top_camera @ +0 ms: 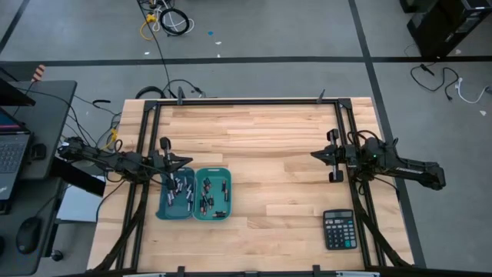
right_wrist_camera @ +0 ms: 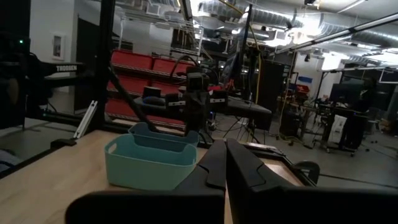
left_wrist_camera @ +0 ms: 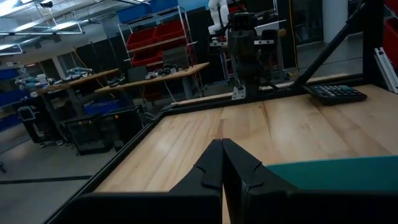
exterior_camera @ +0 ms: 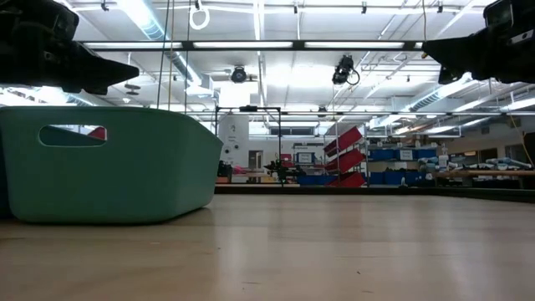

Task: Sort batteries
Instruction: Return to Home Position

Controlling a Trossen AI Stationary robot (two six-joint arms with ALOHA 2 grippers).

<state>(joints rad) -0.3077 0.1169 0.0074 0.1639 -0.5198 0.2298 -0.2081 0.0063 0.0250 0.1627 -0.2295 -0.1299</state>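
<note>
Batteries (top_camera: 181,187), silver and black, lie in two bins that touch side by side at about 8 o'clock from the centre of the table (top_camera: 269,138). The bluer bin (top_camera: 161,208) is at 9 o'clock of the pair and the greener bin (top_camera: 229,201) at 3 o'clock. You see no cell loose on the wood.

Step in hand, as a judgement: sorting looks complete, and both arms are already in their rest poses.
- Left gripper (top_camera: 189,161): it hangs above the 12 o'clock rim of the bluer bin. Its wrist view shows the fingers pressed together with nothing between them.
- Right gripper (top_camera: 314,155): it hangs over bare wood at about 2 o'clock from the table's centre, well apart from the bins. Its fingers likewise meet, empty.

Next move, as a judgement: keep both pincers closed and leave each arm where it is.

Count:
- two bins
- two arms
- one calculator (top_camera: 339,229), at about 4 o'clock on the table
- batteries: several in each bin, over a dozen in all, though they are too small and too overlapped for you to count exactly
</note>
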